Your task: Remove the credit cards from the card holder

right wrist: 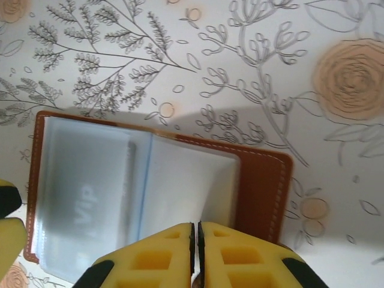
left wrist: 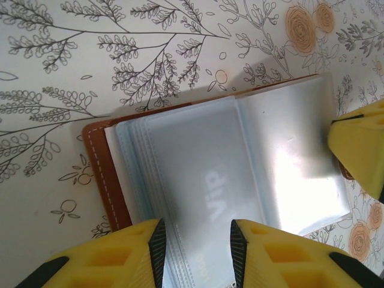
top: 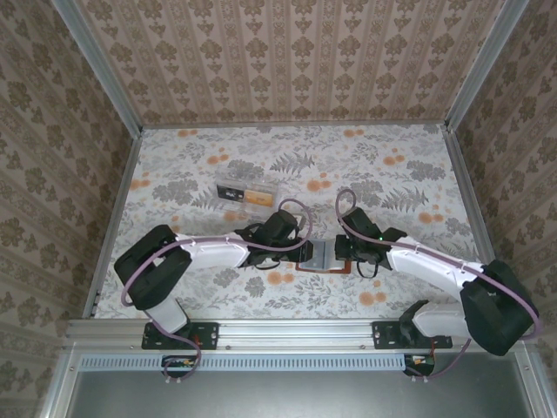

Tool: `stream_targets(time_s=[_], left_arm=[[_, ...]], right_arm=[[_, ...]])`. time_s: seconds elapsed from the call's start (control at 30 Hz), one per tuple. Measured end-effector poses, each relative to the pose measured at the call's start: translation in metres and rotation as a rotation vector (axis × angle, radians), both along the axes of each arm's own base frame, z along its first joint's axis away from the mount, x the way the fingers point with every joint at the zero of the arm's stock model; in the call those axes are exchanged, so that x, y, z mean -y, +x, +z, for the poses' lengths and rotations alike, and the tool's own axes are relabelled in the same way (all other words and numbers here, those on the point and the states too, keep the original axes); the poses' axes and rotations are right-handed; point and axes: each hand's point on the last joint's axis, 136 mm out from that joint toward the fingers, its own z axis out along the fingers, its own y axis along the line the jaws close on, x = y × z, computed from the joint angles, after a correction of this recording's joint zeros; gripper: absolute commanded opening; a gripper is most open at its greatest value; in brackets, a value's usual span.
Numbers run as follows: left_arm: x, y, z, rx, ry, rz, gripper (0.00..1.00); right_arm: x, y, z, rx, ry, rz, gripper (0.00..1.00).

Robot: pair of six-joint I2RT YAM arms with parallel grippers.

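- The card holder lies open and flat on the flowered table, directly between the two grippers. Its leather side is down and its clear sleeves face up.
- The left gripper has its jaws apart, straddling the near edge of the sleeve stack. A credit card marked VIP shows through the plastic just ahead of the gap.
- The right gripper has its jaws together, with the tips at the near edge of the holder's other leaf. I cannot tell whether they nip a sleeve or merely press down.
- To my eye the holder is light and floppy. The leather is soft and the thin, glossy sleeves would slide and buckle, so one gripper needs to pin it.
- The card looks thin, stiff and slick. I'd take it by the edge nearest its sleeve's mouth, pinch it flat across both faces, and draw it straight along the pocket. Where that mouth sits I can't make out.
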Motion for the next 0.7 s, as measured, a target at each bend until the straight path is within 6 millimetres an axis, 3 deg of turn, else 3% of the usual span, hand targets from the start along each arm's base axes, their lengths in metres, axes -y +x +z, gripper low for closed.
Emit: stream_targets(time_s=[0.17, 0.43, 0.7], left_arm=[[0.004, 0.001, -0.001, -0.005, -0.001, -0.004, 0.38], [0.004, 0.0, -0.009, -0.021, 0.013, -0.009, 0.39], [0.006, -0.003, -0.012, -0.034, 0.012, -0.02, 0.43]], right_arm=[[0.006, -0.002, -0.002, 0.001, -0.016, -0.013, 0.16], [0.011, -0.008, -0.029, -0.075, -0.061, -0.023, 0.14], [0.009, -0.005, -0.028, -0.064, -0.051, -0.023, 0.14]])
